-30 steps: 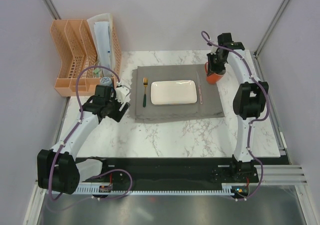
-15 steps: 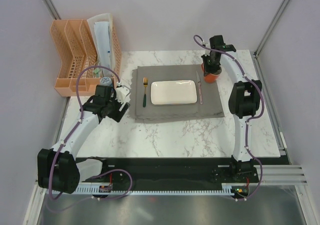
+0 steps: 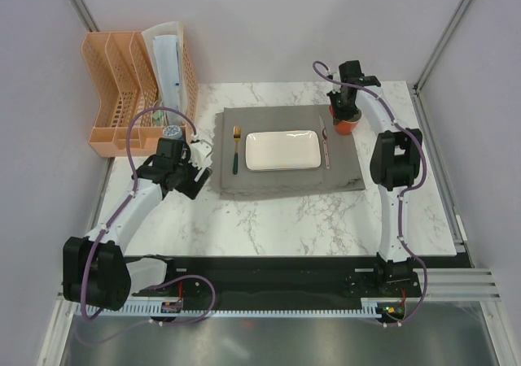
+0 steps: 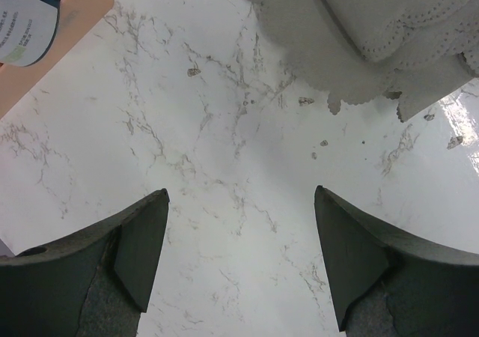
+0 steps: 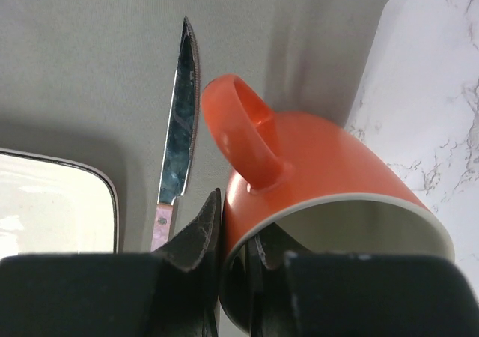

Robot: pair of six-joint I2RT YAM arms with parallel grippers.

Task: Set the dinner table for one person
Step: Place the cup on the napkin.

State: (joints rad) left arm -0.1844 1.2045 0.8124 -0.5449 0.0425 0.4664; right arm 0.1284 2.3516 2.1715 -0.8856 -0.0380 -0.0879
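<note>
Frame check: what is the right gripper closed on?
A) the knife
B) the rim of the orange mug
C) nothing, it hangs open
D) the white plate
B: in the right wrist view the right gripper pinches the wall of the orange mug beside its handle, one finger inside and one outside, while the knife lies free on the placemat.

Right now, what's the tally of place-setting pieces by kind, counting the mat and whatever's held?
placemat: 1
plate: 1
fork: 1
knife: 1
mug: 1, gripped at the rim by the right claw
total: 5
</note>
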